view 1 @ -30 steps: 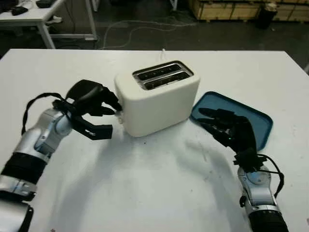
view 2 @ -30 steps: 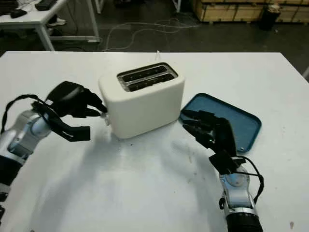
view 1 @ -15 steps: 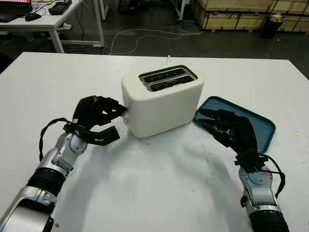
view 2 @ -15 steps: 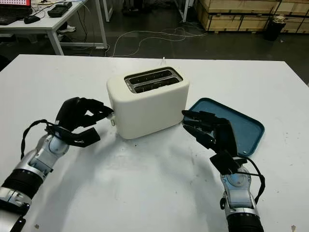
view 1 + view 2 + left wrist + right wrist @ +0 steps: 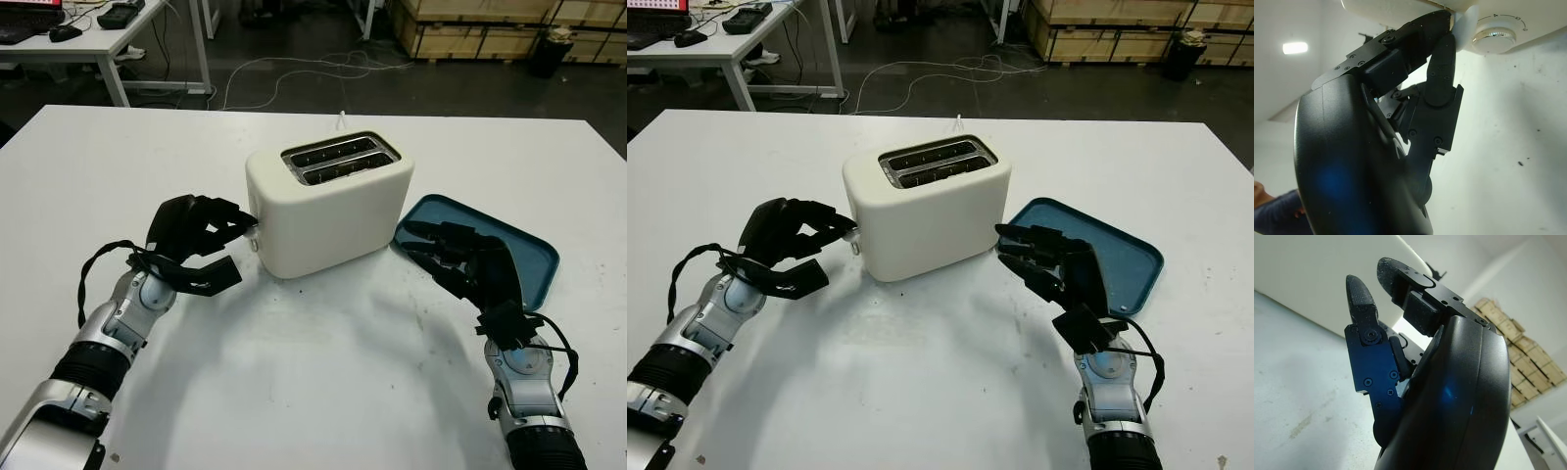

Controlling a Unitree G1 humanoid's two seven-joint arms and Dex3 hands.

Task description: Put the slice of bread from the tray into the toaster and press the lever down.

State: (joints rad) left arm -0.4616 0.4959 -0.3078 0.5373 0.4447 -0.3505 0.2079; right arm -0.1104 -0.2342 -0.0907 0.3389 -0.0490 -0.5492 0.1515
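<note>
A white two-slot toaster (image 5: 328, 206) stands mid-table, and its slots (image 5: 340, 159) look dark inside. My left hand (image 5: 238, 245) is at the toaster's left end, fingers curled, with fingertips (image 5: 1442, 36) touching the small white lever (image 5: 1463, 27) beside the round dial (image 5: 1497, 39). Its thumb sticks out lower down, apart from the lever. Right of the toaster lies a blue tray (image 5: 524, 245) with nothing visible on its bare surface. My right hand (image 5: 423, 253) is open over the tray's near left corner and holds nothing.
The white table (image 5: 313, 372) has wide free room in front of the toaster and along its left side. A white cable (image 5: 342, 119) runs from behind the toaster off the far edge. Desks and wooden crates stand on the floor beyond.
The head view shifted since a second ago. My left hand stays at the lever, and its forearm has swung lower. The right hand has not moved.
</note>
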